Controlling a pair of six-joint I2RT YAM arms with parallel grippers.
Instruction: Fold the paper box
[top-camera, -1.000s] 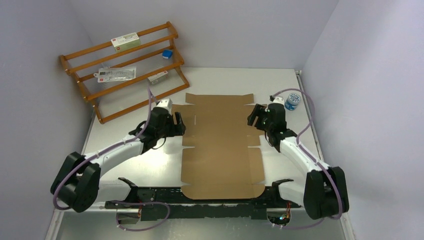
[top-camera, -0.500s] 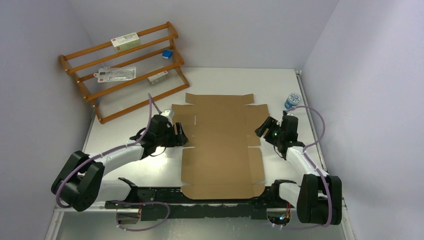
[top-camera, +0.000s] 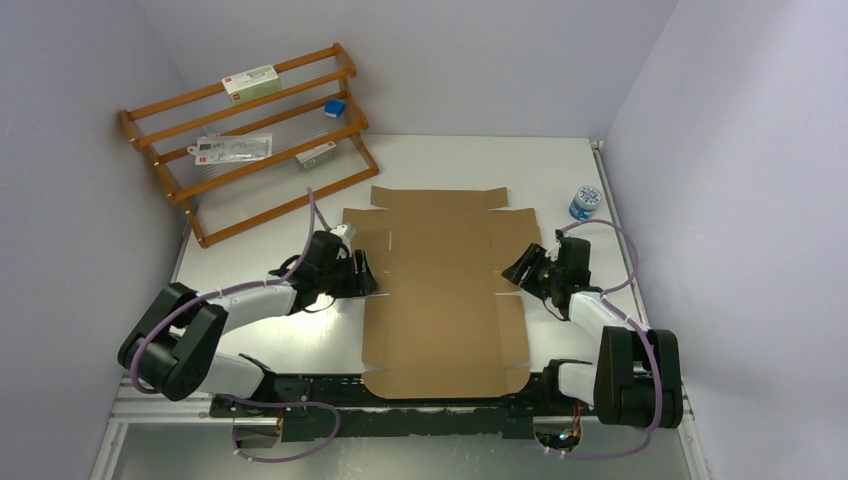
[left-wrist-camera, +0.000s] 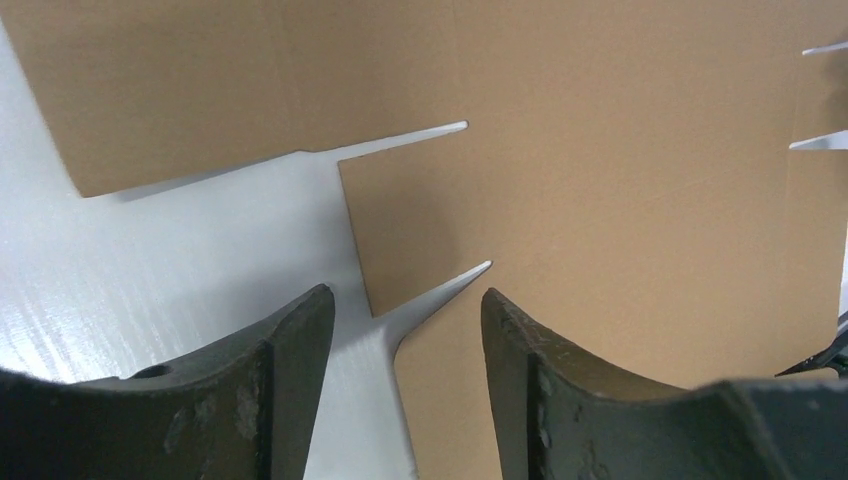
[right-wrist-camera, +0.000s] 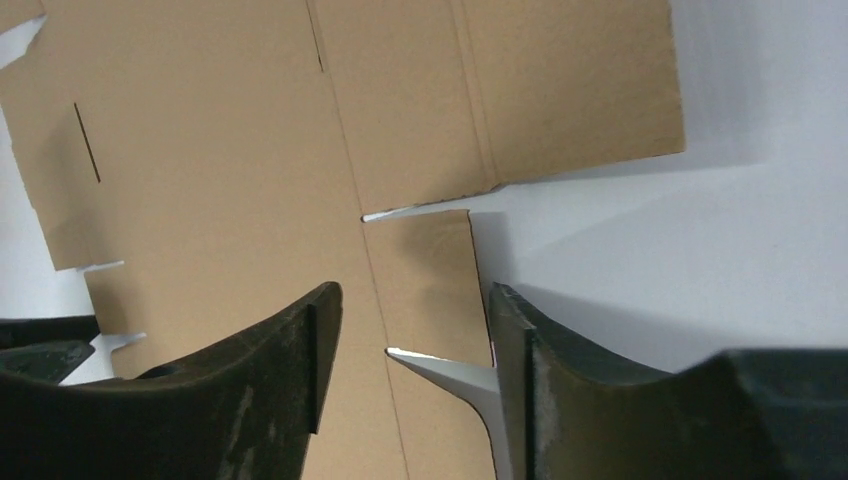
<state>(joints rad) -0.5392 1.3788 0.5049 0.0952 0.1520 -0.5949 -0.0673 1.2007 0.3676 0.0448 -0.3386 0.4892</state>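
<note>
The paper box is a flat brown die-cut cardboard sheet lying on the white table, with flaps and slits along both sides. My left gripper is open at the sheet's left edge, low over the small side tab and its slit. My right gripper is open at the sheet's right edge, low over the matching small tab. Neither holds anything. In both wrist views the fingers straddle the sheet's edge.
A wooden rack with small packets and a blue block stands at the back left. A small blue-and-white round container sits at the back right, near the wall. The arm bases' black rail runs along the near edge.
Both arms have drawn back toward me and lowered along the sheet's side edges. The right gripper moved from near the round container down to the mid-right tab. The sheet has not moved.
</note>
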